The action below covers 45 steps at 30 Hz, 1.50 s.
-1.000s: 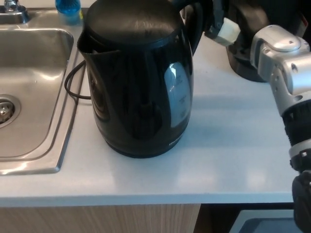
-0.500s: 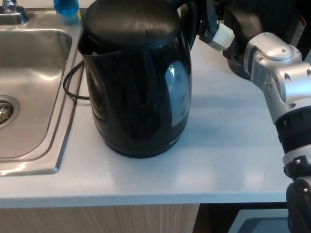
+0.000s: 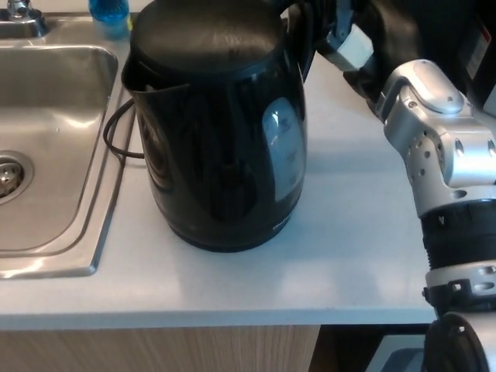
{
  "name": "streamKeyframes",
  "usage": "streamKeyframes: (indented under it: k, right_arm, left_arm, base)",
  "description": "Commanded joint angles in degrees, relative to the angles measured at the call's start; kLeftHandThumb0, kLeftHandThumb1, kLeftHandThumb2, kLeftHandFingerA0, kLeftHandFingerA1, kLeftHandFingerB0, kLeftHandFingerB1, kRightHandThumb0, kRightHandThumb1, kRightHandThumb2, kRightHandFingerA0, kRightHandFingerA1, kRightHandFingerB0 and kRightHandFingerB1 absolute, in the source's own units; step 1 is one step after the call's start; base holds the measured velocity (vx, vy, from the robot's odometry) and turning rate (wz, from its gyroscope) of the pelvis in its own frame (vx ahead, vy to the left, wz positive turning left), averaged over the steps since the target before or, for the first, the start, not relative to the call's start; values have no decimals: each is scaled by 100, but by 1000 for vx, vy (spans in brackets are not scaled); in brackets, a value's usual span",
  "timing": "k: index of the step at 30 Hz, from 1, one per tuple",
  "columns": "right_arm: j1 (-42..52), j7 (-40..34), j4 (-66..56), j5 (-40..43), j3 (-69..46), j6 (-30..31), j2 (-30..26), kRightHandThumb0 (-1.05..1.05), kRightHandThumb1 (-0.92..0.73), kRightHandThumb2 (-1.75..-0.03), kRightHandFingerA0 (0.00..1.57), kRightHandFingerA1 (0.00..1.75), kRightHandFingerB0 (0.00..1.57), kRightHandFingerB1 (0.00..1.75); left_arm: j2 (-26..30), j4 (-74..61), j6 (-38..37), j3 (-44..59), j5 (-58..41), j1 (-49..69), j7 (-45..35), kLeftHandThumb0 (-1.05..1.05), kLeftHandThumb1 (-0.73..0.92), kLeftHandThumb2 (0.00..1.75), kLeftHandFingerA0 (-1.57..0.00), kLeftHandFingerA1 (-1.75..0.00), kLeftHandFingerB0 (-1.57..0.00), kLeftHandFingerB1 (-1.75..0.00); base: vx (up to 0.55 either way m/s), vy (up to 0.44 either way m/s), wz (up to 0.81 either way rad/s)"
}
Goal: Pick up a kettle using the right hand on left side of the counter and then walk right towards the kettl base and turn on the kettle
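Right hand (image 3: pixel 341 35) closing in on the kettle (image 3: pixel 221 124) handle.

I cannot tell whether its fingers are spread or wrapped, since they're hidden at the handle (image 3: pixel 304 35). Over the last second the arm has moved left, so the grasp looks near. The kettle stands on the counter (image 3: pixel 349 240) beside the sink (image 3: pixel 54 147). Its gauge markings and base lettering are unreadable.

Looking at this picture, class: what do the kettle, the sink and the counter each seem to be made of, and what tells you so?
Kettle: probably glossy black plastic; its body shows soft mirror-like reflections, with a clear water-level window on the side.
Sink: stainless steel, brushed; silver-grey with streaky highlights.
Counter: smooth white top, perhaps laminate or solid surface, with a faint sheen; the front below it looks like wood grain.
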Motion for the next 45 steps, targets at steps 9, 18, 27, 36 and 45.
streamKeyframes:
  k: [9, 18, 27, 36, 45]
  right_arm:
    - [1192, 298, -1889, 665, 135, 669, -69, -93, -92, -76, 43, 90, 35, 71]
    - [1842, 363, -2770, 861, 137, 1179, -525, -91, -92, -76, 46, 90, 40, 68]
    - [2587, 513, -3386, 962, 253, 1367, -912, -87, -92, -77, 47, 86, 40, 65]
    - [2881, 550, -3623, 1057, 258, 1362, -1045, -89, -92, -75, 45, 91, 40, 70]
    - [3566, 579, -4309, 1224, 308, 1478, -1036, -87, -92, -75, 46, 85, 40, 65]
  left_arm:
    - [7, -412, -254, -35, 21, 233, 53, 28, 58, 113, -83, -112, -77, -95]
    - [158, 68, -267, -112, 153, -62, 154, 24, 53, 113, -93, -98, -80, -89]
    - [62, -115, -343, -80, 32, 53, 61, 24, 53, 115, -95, -100, -83, -91]
    - [166, 223, -369, -120, 161, -112, 186, 23, 52, 112, -95, -100, -83, -91]
    - [12, -311, -239, -167, 172, 48, 232, 25, 52, 113, -94, -100, -80, -89]
  base:
    - [0, 0, 0]
    - [0, 0, 1]
    - [0, 0, 0]
    - [0, 0, 0]
    - [0, 0, 0]
